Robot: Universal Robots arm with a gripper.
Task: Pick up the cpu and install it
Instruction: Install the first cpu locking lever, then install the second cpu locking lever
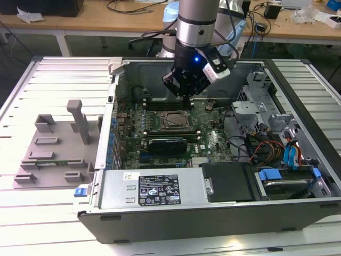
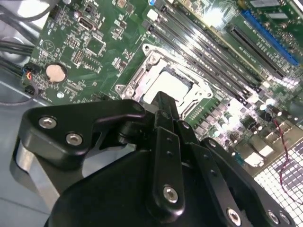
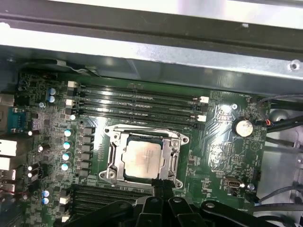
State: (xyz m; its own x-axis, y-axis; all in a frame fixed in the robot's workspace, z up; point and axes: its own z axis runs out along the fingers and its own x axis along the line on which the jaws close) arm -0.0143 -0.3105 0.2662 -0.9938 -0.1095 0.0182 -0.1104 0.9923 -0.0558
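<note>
Inside the open computer case, the small flat square cpu with a shiny silver-grey metal top (image 3: 143, 159) lay seated face up in the metal-framed socket (image 3: 112, 153) on the green motherboard (image 3: 222, 156). It looked light, stiff and fragile underneath, best taken by opposite edges; being square, it had no long axis. The black gripper (image 2: 163, 106) hovered just above its edge, fingers drawn together and holding nothing.

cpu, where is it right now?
The cpu sits in the metal-framed socket on the motherboard, between the two banks of memory slots in the first wrist view, with the gripper just off the socket's edge.
</note>
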